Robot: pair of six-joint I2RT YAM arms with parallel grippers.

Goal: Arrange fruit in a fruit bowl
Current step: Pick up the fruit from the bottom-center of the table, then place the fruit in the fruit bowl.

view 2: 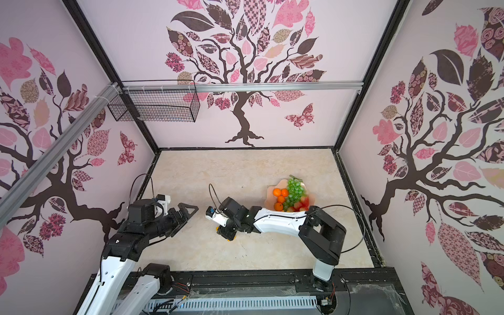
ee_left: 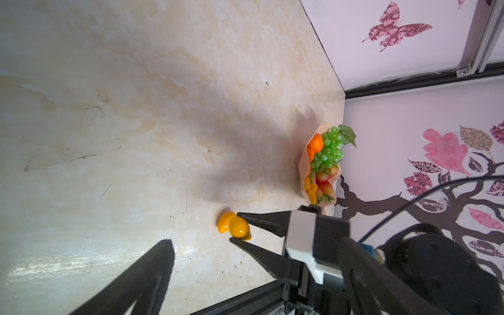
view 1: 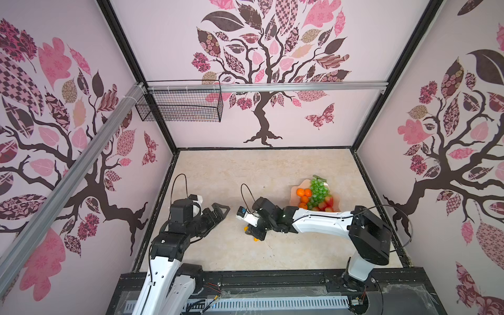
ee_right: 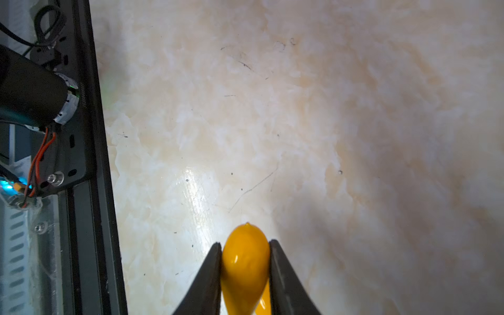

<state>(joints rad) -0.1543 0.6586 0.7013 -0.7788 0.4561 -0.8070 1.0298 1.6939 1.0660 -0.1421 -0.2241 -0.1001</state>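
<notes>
My right hand (ee_right: 245, 242) pinches a yellow oval (ee_right: 245, 264), well apart from the fruit bowl (ee_left: 303, 163).
I see grapes (view 1: 319, 191), tangerines (view 1: 300, 192) and strawberries (view 1: 328, 201) in it; the left hand (view 1: 218, 211) is wide open.

The right arm (view 1: 321, 218) is reaching from the bench's near right corner toward its middle. The right end effector (ee_right: 245, 244) is pointing down, pinching a yellow oval fruit (ee_right: 245, 264). The left arm (view 1: 163, 259) is holding the left end effector (view 1: 219, 211) above the bench's left side, and its jaws are wide open.
</notes>
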